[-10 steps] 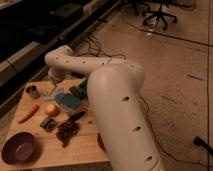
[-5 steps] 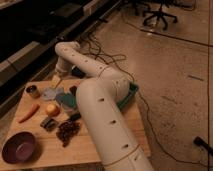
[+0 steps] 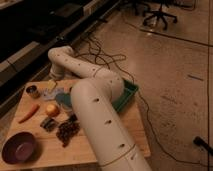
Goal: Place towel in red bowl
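The towel (image 3: 61,96) is a blue-grey cloth lying on the wooden table (image 3: 35,162), partly hidden by my white arm. A purple bowl (image 3: 18,147) stands empty at the table's near left corner, well apart from the towel. My gripper (image 3: 53,81) is at the end of the arm over the far left part of the table, just beyond the towel and next to a yellow object (image 3: 51,86). The arm covers much of the table's middle and right.
A metal can (image 3: 32,91) stands at the far left. A carrot (image 3: 28,113), an orange fruit (image 3: 52,109), a dark packet (image 3: 48,123) and a dark cluster (image 3: 67,131) lie between towel and bowl. A green tray (image 3: 128,95) sits at the right edge. Cables lie on the floor behind.
The end of the arm has moved a little sideways and down, near the towel and the yellow object. The objects on the table have not moved.
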